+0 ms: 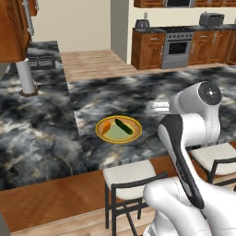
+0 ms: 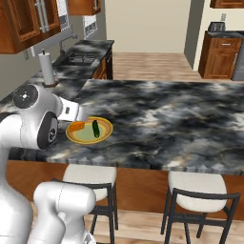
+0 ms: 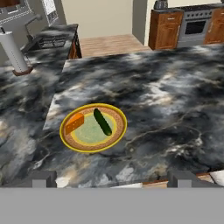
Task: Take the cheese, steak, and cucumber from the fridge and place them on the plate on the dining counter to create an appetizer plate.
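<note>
My own white arm covers the near corner of the counter [image 1: 138, 92] in both base views, and in the right base view my arm comes close to the left edge of the plate [image 2: 106, 132]. No steak can be made out on the plate. My pincer [image 3: 111, 178] shows at the bottom of the hand view as two grey tips set wide apart, released, with nothing between them.

The counter is a long slab of black-and-white marbled stone on a reddish-brown wooden base, with two pale-seated stools [image 1: 128, 175] tucked against its near side. Beyond it lie a wood floor, wooden cabinets and a steel stove [image 1: 177, 45]. A paper towel roll [image 3: 12, 51] stands upright on the side counter, near a sink [image 2: 82, 58].

The plate sits near the counter's near edge. On it the orange cheese [image 3: 74, 123] lies at the left rim, and the dark green cucumber [image 3: 102, 121] lies across the middle, just beside the cheese but apart from it. My pincer hangs above the counter's near edge, apart from the plate, which lies ahead and slightly left of it.
</note>
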